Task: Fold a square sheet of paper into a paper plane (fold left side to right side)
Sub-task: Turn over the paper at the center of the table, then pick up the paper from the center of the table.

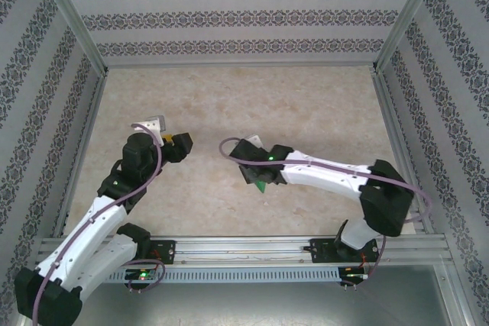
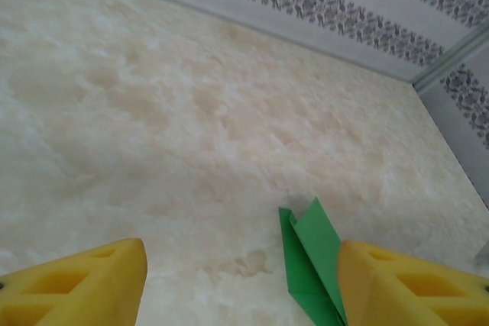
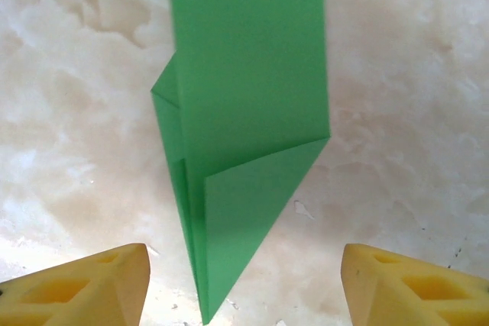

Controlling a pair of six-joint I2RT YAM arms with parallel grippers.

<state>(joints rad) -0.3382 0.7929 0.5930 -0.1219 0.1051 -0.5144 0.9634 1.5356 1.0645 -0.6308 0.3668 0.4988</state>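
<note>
On the pale, stone-look tabletop, a bit nearer than the middle, lies the green paper plane. From above, a small green bit of it peeks out from under the right hand. Seen from that hand's own camera, the plane lies between its two yellow fingers, with its sharp tip pointing back toward the hand. These fingers are wide apart and neither one touches the paper. The paper is folded in layers, with a slanted flap across the wide part and a thin strip along one edge. The left hand is off to the left, well apart from the plane. Its yellow fingers are apart too, with mostly bare tabletop between them. From that hand's camera the plane sits beside one finger, and part of it is hidden behind that finger. Walls with dark flowery bands stand around the tabletop.
</note>
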